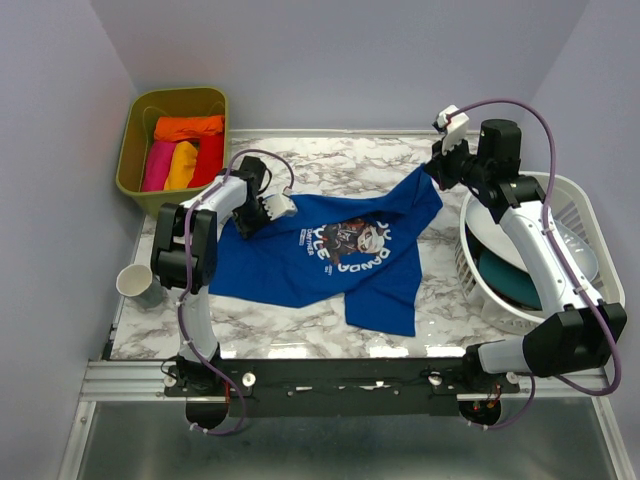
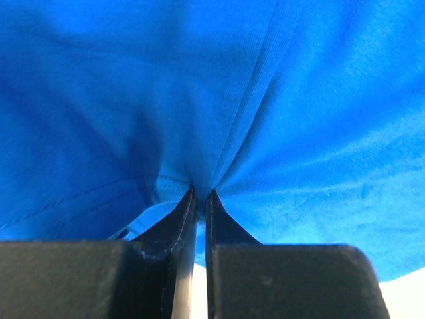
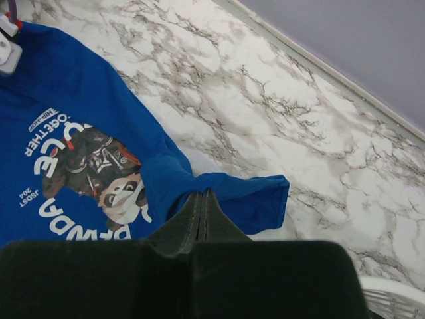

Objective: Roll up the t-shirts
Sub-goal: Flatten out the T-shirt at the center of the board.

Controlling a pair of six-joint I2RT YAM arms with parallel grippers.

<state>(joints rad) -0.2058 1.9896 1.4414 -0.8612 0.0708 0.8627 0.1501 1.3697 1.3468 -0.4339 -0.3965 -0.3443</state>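
Observation:
A royal blue t-shirt point(image 1: 330, 255) with a white-and-dark chest graphic point(image 1: 350, 242) lies spread, crumpled, on the marble table point(image 1: 330, 165). My left gripper point(image 1: 268, 208) is at the shirt's upper left part, its jaws shut on a pinch of blue fabric point(image 2: 200, 193). At the shirt's upper right, my right gripper point(image 1: 437, 172) is shut on the sleeve point(image 3: 204, 193), which is drawn up toward the back right. Orange point(image 1: 190, 127), pink point(image 1: 158, 165), yellow point(image 1: 182, 165) and red point(image 1: 208, 160) t-shirts lie rolled in a bin at the back left.
The olive bin point(image 1: 135, 150) stands on the table's back left corner. A white basket point(image 1: 580, 215) at the right holds a white plate and a teal dish point(image 1: 510, 282). A paper cup point(image 1: 135, 283) stands at the table's left edge.

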